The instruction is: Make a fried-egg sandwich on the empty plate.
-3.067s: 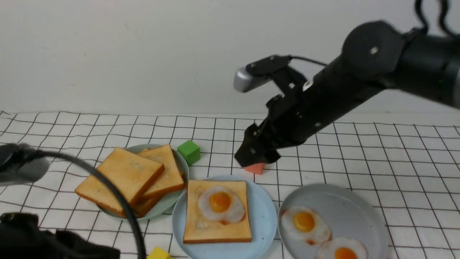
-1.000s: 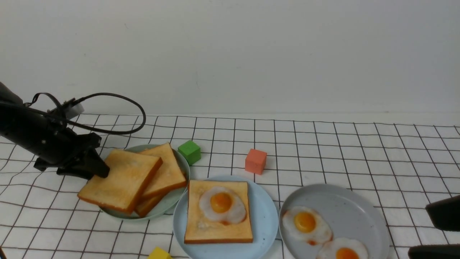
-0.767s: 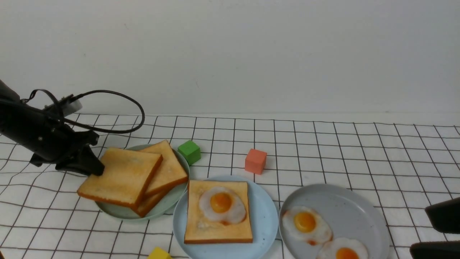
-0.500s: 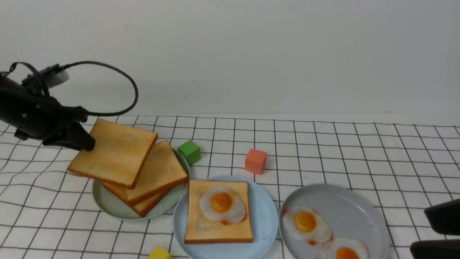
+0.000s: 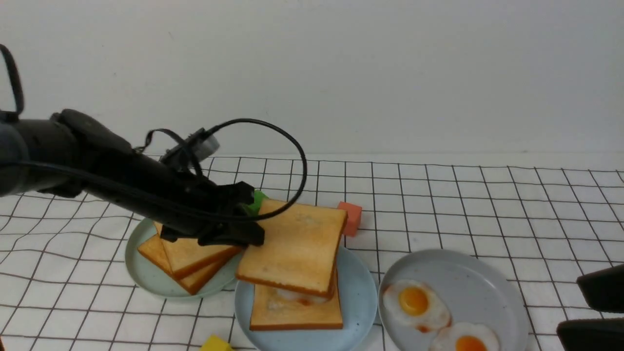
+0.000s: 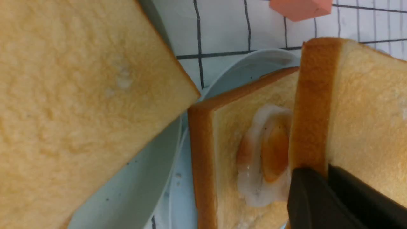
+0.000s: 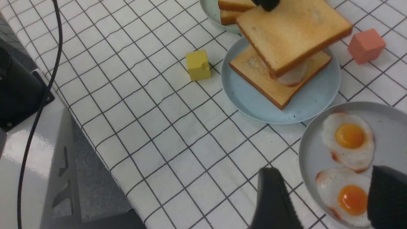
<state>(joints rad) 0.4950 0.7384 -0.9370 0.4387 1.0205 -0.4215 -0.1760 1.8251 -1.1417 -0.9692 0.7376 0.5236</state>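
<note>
Black left arm is reaching in from the far left, its left gripper (image 5: pixel 243 236) clamping tight on the left edge of a toast slice (image 5: pixel 295 246). That held slice is hanging tilted above the light blue plate (image 5: pixel 358 287), its left edge higher, not lying flat on anything. Left of it, the pale green plate (image 5: pixel 141 273) is carrying the remaining loose toast stack (image 5: pixel 187 256), partly under the arm. Green cube (image 5: pixel 256 201) is peeking out just behind the gripper. Light blue plate is sitting near centre, touching the green plate's right rim, holding the bottom toast (image 5: pixel 297 312) with a fried egg (image 6: pixel 262 156) on it; from the front only a sliver of egg white is showing under the lifted slice, while the left wrist view is showing the yolk and white clearly beneath the held slice's crust. Yellow cube (image 5: pixel 214 343) is sitting at the near edge, left of the blue plate. Salmon cube (image 5: pixel 352 218) is sitting far of the blue plate, half hidden by the held toast's corner. Right of that, the speckled grey plate (image 5: pixel 468 278) is holding two spare fried eggs (image 5: pixel 414 303) near its front. Right gripper (image 7: pixel 324 200) is hovering at the near right, jaws standing apart with nothing between them, to the right of the grey plate. Checked tablecloth (image 5: pixel 536 209) is covering everything.
</note>
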